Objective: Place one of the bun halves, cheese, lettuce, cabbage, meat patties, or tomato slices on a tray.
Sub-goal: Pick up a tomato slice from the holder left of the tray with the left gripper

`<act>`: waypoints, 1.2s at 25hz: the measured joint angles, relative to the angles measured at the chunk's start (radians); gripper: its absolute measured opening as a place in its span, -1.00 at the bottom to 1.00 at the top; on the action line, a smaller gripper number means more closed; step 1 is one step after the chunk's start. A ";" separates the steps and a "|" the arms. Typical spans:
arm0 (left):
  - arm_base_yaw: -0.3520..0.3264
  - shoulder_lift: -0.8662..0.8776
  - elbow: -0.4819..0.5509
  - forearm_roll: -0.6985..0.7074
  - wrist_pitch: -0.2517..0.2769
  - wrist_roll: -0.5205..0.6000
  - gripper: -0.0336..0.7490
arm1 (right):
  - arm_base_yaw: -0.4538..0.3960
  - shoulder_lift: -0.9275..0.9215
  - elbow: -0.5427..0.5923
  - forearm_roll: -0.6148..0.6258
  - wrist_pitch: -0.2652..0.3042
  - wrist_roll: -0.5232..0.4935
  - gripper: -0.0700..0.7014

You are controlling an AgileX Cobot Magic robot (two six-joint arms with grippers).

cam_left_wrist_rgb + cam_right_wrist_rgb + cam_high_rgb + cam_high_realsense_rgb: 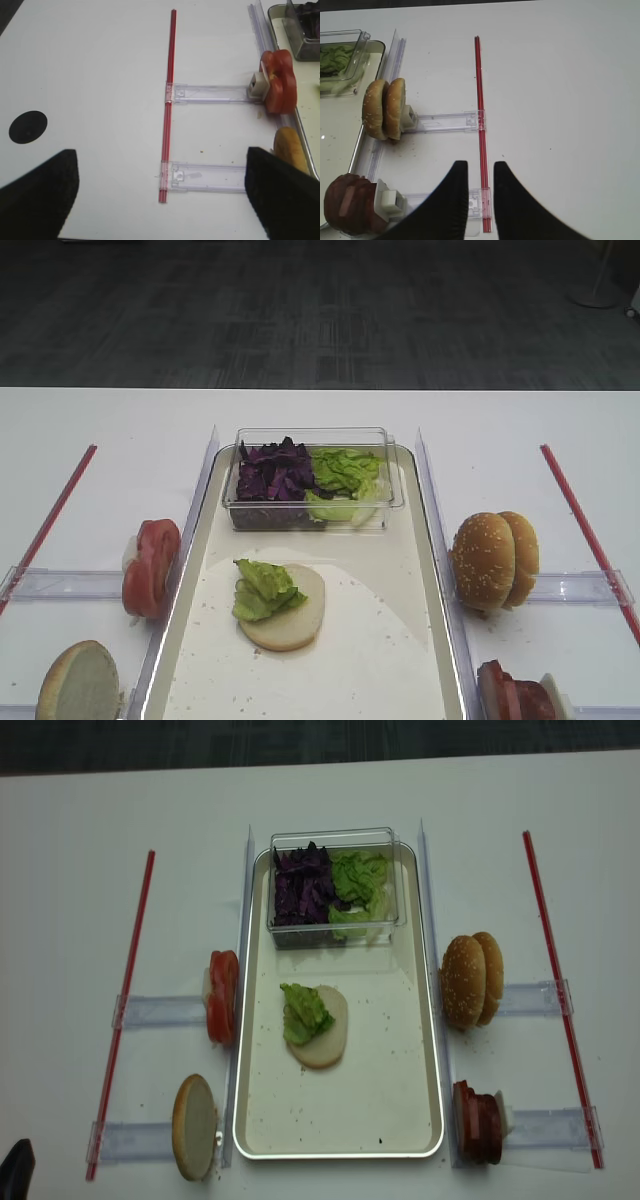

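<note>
The tray (432, 540) holds a pale bun half (298, 618) with lettuce (262, 588) on top. At the tray's far end, a clear box (395, 485) contains cabbage (275, 472) and more lettuce (345, 472). Tomato slices (150, 565) and a cut bun half (78, 685) stand left of the tray. Seeded bun halves (493, 560) and meat patties (515, 695) stand on its right. No cheese is in view. My left gripper (160, 165) hangs wide open and empty, left of the tomato slices (279, 87). My right gripper (481, 167) is narrowly open and empty, right of the meat patties (347, 202).
Red strips (125, 1010) (560, 990) run along both sides of the white table. Clear plastic rails (160, 1012) (545, 1125) link them to the food holders. A black dot (28, 126) marks the table at the left. The table's far edge (320, 389) lies behind the box.
</note>
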 joint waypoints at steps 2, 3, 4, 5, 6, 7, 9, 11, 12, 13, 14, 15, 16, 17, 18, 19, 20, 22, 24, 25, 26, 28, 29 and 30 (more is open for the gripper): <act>0.000 0.000 0.000 0.000 0.000 0.000 0.67 | 0.000 0.000 0.000 0.000 0.000 0.000 -0.36; 0.000 0.000 0.000 0.000 0.000 0.000 0.67 | 0.000 0.000 0.000 0.000 0.000 0.000 -0.36; 0.000 0.000 0.000 0.000 0.000 0.000 0.67 | 0.000 0.000 0.000 0.000 0.000 0.000 -0.36; 0.000 0.000 0.000 0.000 0.000 0.000 0.67 | 0.000 0.000 0.000 0.000 0.000 0.000 -0.36; 0.000 0.000 0.000 0.000 0.000 0.000 0.67 | 0.000 0.000 0.000 0.000 0.000 0.000 -0.36; 0.000 0.000 0.000 0.000 0.000 0.000 0.67 | 0.000 0.000 0.000 0.000 0.000 0.000 -0.36; 0.000 0.000 0.000 0.000 0.000 0.000 0.67 | 0.000 0.000 0.000 0.000 0.000 0.000 -0.36; 0.000 0.000 0.000 0.000 0.000 0.000 0.67 | 0.000 0.000 0.000 0.000 0.000 0.000 -0.36; 0.000 0.000 0.000 0.000 0.000 0.000 0.67 | 0.000 0.000 0.000 0.000 0.000 0.000 -0.36; 0.000 0.000 0.000 0.000 0.000 0.000 0.67 | 0.000 0.000 0.000 0.000 0.000 0.000 -0.36; 0.000 0.000 0.000 0.000 0.000 0.000 0.67 | 0.000 0.000 0.000 0.000 0.000 0.000 -0.36; 0.000 0.000 0.000 0.000 0.000 0.000 0.67 | 0.000 0.000 0.000 0.000 0.000 0.000 -0.36; 0.000 0.000 0.000 0.000 0.000 0.000 0.67 | 0.000 0.000 0.000 0.000 0.000 0.000 -0.36; 0.000 0.000 0.000 0.000 0.000 0.000 0.67 | 0.000 0.000 0.000 0.000 0.000 0.000 -0.36; 0.000 0.000 0.000 0.000 0.000 -0.008 0.67 | 0.000 0.000 0.000 0.000 0.000 0.000 -0.36; 0.000 0.005 0.000 0.000 0.000 -0.011 0.67 | 0.000 0.000 0.000 0.000 0.000 0.000 -0.36; 0.000 0.021 0.000 -0.002 0.001 -0.013 0.67 | 0.000 0.000 0.000 0.000 0.000 0.000 -0.36; 0.000 0.066 0.000 -0.002 0.001 -0.017 0.67 | 0.000 0.000 0.000 0.000 0.000 0.000 -0.36; 0.000 0.116 0.000 -0.002 0.001 -0.019 0.67 | 0.000 0.000 0.000 0.000 0.000 0.000 -0.36; 0.000 0.144 0.000 -0.002 0.001 -0.019 0.67 | 0.000 0.000 0.000 0.000 0.000 0.000 -0.36; 0.000 0.171 0.000 -0.002 0.001 -0.024 0.67 | 0.000 0.000 0.000 0.000 0.000 0.000 -0.36; 0.000 0.223 -0.002 -0.004 -0.003 -0.026 0.67 | 0.000 0.000 0.000 0.000 0.000 0.000 -0.36; 0.000 0.251 -0.006 -0.004 -0.005 -0.026 0.67 | 0.000 0.000 0.000 0.000 0.000 0.000 -0.36; 0.000 0.281 -0.011 -0.004 -0.008 -0.026 0.67 | 0.000 0.000 0.000 0.000 0.000 0.000 -0.36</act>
